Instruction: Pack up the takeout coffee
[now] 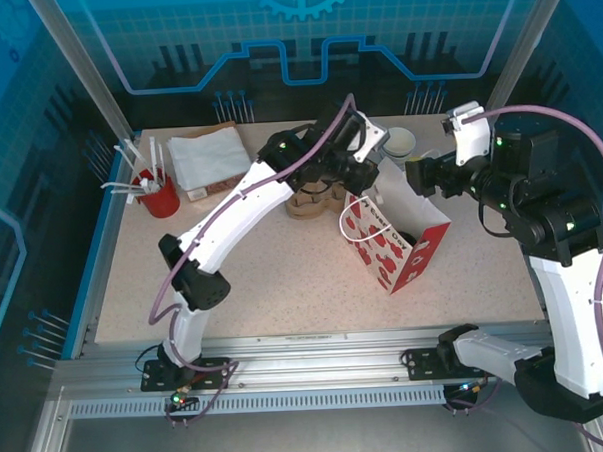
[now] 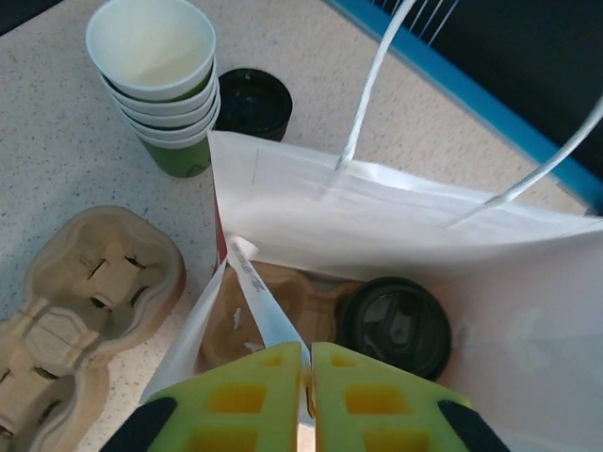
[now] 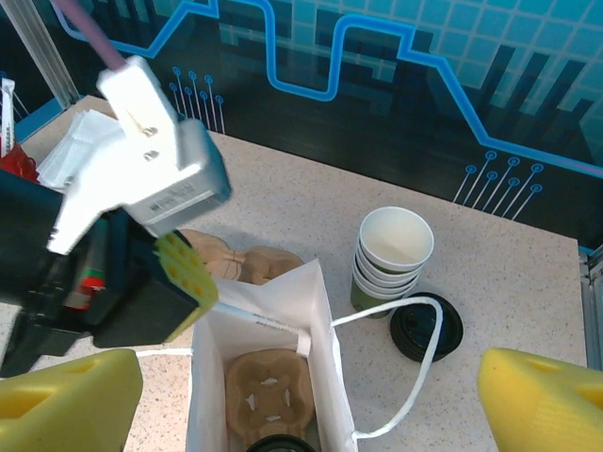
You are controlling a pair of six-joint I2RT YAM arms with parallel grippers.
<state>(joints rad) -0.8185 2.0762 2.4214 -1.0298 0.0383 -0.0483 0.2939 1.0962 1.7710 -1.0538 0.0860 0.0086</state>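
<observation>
takeout coffee (image 2: 394, 325) in bag (image 2: 396, 226): round black lid, maybe embossed; sides hidden

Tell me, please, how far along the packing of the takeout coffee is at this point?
Nearly finished, it seems. Done: the takeout coffee sits in a cardboard carrier inside the paper bag. In hand: the left gripper has its jaws pinched on a paper-wrapped stick over the open bag; the right gripper hangs open above, holding nothing. Left: probably just letting go of the stick and pulling clear.
</observation>
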